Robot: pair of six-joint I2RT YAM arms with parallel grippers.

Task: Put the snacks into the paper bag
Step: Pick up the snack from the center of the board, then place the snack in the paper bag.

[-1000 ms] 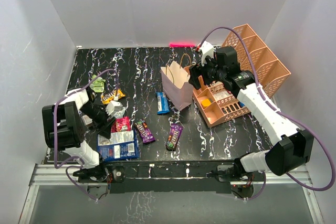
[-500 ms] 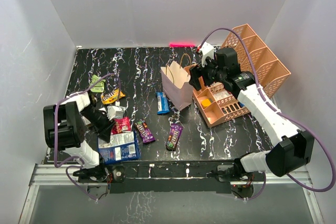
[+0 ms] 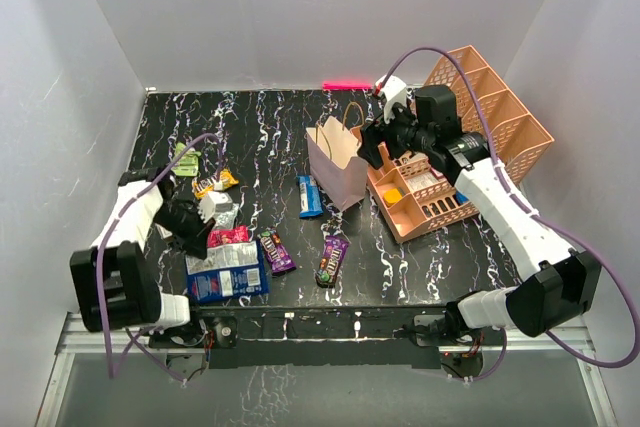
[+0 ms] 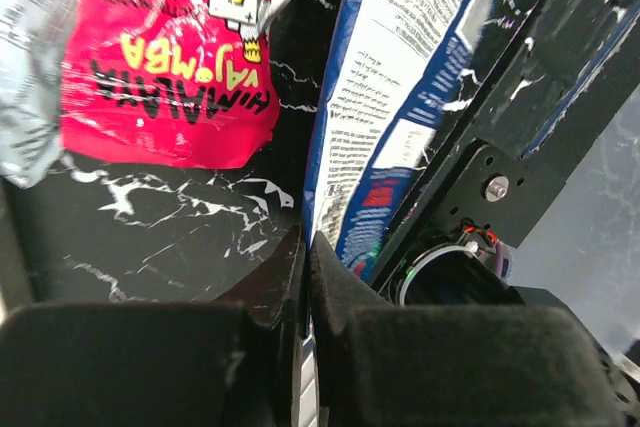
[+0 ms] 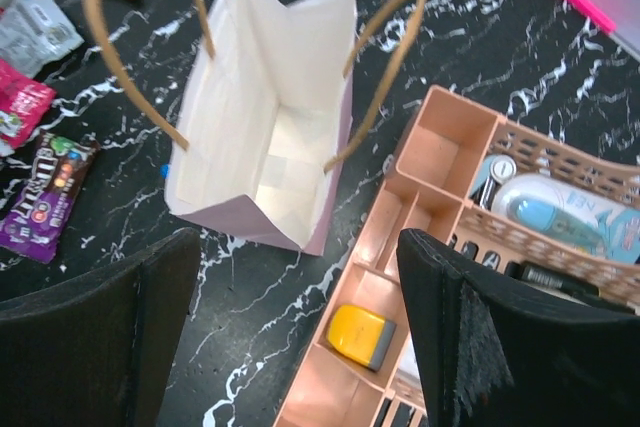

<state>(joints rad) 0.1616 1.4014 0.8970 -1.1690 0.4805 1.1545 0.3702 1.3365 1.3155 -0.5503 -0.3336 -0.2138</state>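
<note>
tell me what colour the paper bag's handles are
Tan. The handles of the pale pinkish-white paper bag show best in the right wrist view.

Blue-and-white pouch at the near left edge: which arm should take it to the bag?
Left. The left gripper is right beside the blue-and-white pouch, its fingers closed at the pouch's edge. The right gripper hangs open above the paper bag, well away from the pouch.

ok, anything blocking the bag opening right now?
Nothing inside: the paper bag stands open and looks empty. Its handles arch over the mouth, and the right gripper hangs open just above it, which could crowd a drop.
</note>
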